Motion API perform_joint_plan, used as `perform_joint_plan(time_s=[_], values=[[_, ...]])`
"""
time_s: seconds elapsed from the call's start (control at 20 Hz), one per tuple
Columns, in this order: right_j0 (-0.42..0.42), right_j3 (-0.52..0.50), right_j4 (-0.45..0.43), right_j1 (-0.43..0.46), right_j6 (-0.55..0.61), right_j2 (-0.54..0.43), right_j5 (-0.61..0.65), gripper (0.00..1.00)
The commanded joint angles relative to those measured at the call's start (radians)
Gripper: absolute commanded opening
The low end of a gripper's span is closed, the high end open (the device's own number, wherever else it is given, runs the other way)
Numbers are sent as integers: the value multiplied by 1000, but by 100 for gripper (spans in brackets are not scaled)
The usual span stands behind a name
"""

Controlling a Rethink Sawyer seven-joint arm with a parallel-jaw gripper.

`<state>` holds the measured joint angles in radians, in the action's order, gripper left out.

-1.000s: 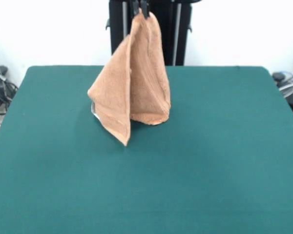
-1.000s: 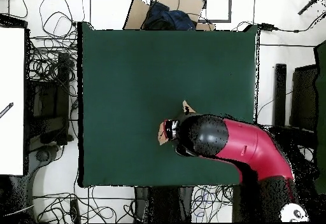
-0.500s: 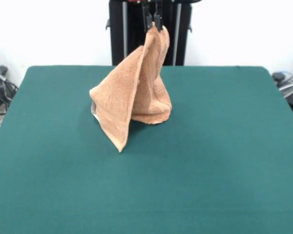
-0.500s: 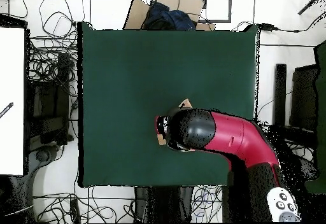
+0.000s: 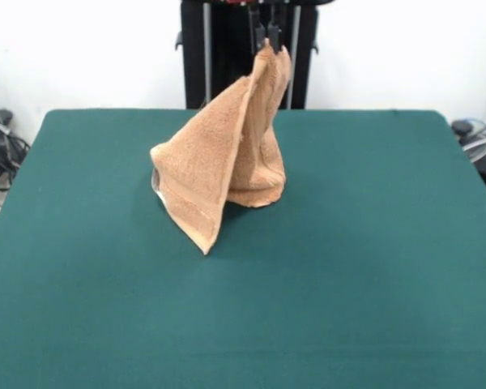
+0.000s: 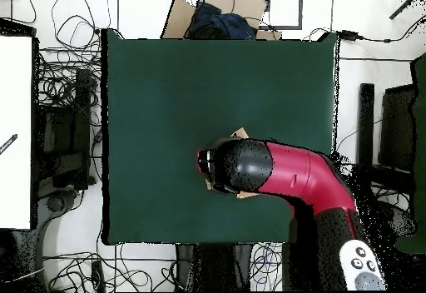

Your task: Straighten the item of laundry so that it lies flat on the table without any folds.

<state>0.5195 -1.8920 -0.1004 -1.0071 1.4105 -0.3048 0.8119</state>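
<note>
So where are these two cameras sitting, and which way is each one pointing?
Front view: sits across the table from the robot, facing its black stand; only the claw shows, pinching the peak of the towel.
Overhead view: hangs above the table, looking straight down; the red and black arm reaches in from the bottom and hides most of the towel.
Shared: the green table and the towel, though this view is turned half round against the front one.

towel (image 5: 223, 158): tan-orange terry, hangs by top corner in a folded tent shape | low edge + one pointed corner rest on table, near far-middle | table (image 5: 348, 267): dark green, large, flat
</note>
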Motion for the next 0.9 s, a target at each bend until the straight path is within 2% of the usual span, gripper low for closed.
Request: perform_joint_plan(time_s=[0.05, 0.6, 0.9], values=[[-39, 13, 4, 52, 87, -52, -57, 0], [-93, 91, 9, 115, 114, -46, -90, 0], [-120, 94, 9, 171, 138, -37, -142, 0]])
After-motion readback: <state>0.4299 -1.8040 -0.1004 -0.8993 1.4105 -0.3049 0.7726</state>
